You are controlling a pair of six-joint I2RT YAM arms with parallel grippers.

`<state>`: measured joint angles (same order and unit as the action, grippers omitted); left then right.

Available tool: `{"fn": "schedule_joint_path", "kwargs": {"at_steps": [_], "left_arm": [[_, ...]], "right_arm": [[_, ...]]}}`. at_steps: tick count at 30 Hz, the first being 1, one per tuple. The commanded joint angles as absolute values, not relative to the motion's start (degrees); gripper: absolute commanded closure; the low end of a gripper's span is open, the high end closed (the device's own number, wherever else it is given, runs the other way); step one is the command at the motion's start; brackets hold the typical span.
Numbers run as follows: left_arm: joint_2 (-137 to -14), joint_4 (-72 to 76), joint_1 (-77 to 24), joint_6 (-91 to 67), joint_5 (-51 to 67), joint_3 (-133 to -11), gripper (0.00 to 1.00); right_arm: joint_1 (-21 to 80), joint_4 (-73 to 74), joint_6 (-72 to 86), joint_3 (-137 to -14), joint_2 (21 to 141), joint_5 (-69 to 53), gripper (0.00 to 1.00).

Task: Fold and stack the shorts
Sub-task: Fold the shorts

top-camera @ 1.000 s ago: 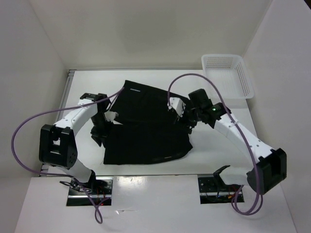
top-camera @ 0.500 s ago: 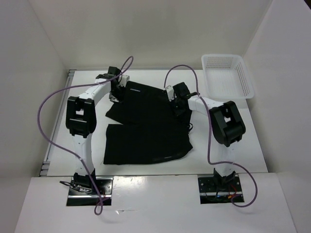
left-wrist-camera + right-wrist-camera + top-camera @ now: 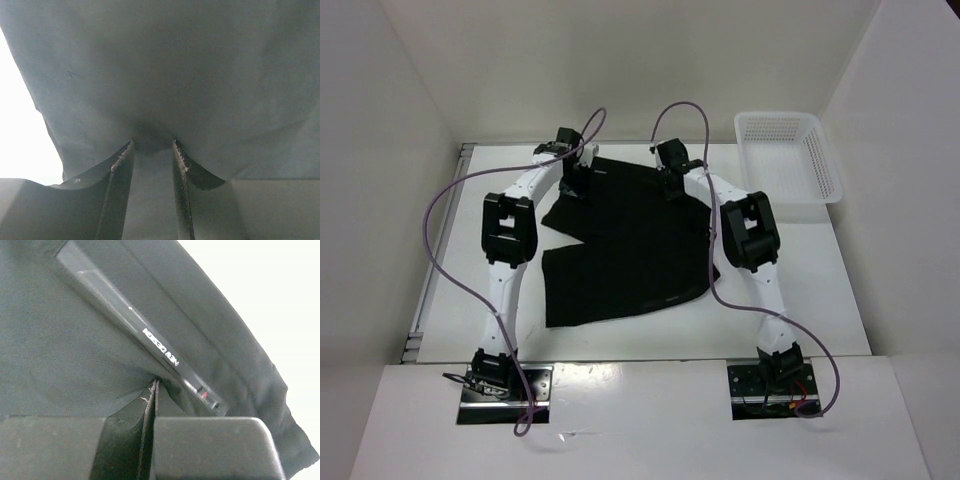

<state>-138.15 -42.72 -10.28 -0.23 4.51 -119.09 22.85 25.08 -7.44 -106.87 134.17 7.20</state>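
Shorts (image 3: 630, 255) lie spread on the bench (image 3: 790, 290), their far edge running straight from the left fingers (image 3: 572, 178) to the right fingers (image 3: 670, 183), only the right clamped on that edge, the remaining cloth lying nearward of both, neither arm closer.

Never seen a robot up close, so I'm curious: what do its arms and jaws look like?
The left arm and right arm have white shells with boxy black joint blocks. Purple cables loop loosely along each. The left gripper has flat, dark jaws with rough inner edges.
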Motion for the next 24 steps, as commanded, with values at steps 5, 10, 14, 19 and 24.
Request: {"fn": "schedule_joint_path", "kwargs": {"at_steps": [5, 10, 14, 19, 24], "left_arm": [[-150.12, -43.77, -7.03, 0.00, 5.71, -136.92, 0.51], [-143.89, -43.77, -7.73, 0.00, 8.61, -136.85, 0.42], [-132.92, -43.77, -6.59, 0.00, 9.23, -130.97, 0.35], [-113.93, -40.08, -5.98, 0.00, 6.25, -109.90, 0.36], [-108.63, -38.77, -5.98, 0.00, 6.42, -87.47, 0.48]], "right_arm": [[24.16, 27.87, -2.37, -129.36, 146.86, 18.45, 1.00], [26.36, 26.10, -2.37, -133.68, 143.10, 20.65, 0.82], [27.77, 26.10, -1.76, -127.74, 131.79, 21.27, 0.50], [27.77, 25.58, -4.56, -107.88, 114.55, 12.42, 0.40], [23.56, 28.92, -5.27, -80.72, 98.02, -2.96, 0.35]]}}
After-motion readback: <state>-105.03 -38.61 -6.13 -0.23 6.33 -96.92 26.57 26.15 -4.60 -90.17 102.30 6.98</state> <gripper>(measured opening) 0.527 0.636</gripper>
